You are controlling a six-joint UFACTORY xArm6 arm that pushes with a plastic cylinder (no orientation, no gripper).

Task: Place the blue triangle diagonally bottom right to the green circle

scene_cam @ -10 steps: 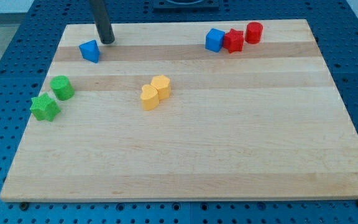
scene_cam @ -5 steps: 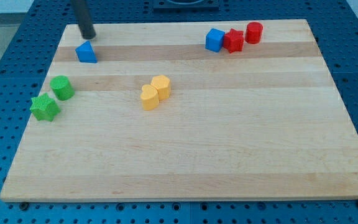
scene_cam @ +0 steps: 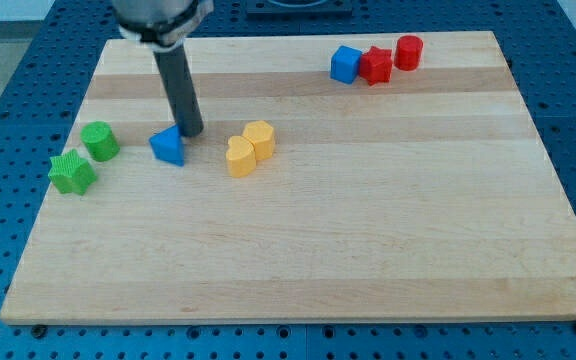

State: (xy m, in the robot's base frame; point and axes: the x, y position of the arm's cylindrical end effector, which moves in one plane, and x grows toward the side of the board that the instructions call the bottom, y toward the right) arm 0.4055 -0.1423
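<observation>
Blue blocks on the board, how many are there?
2. The blue triangle sits at the view's left, just below-left of my tip; the blue cube sits top right beside the red star.

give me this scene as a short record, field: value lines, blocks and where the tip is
tip: touching the blue triangle's upper right
blue triangle: right of the green circle, slightly lower
green circle: near the view's left edge
green star: lower left of the circle
yellow blocks: a touching pair, right of the triangle
blue cube: top right, touching the red star
red star
red cylinder
board: wooden
</observation>
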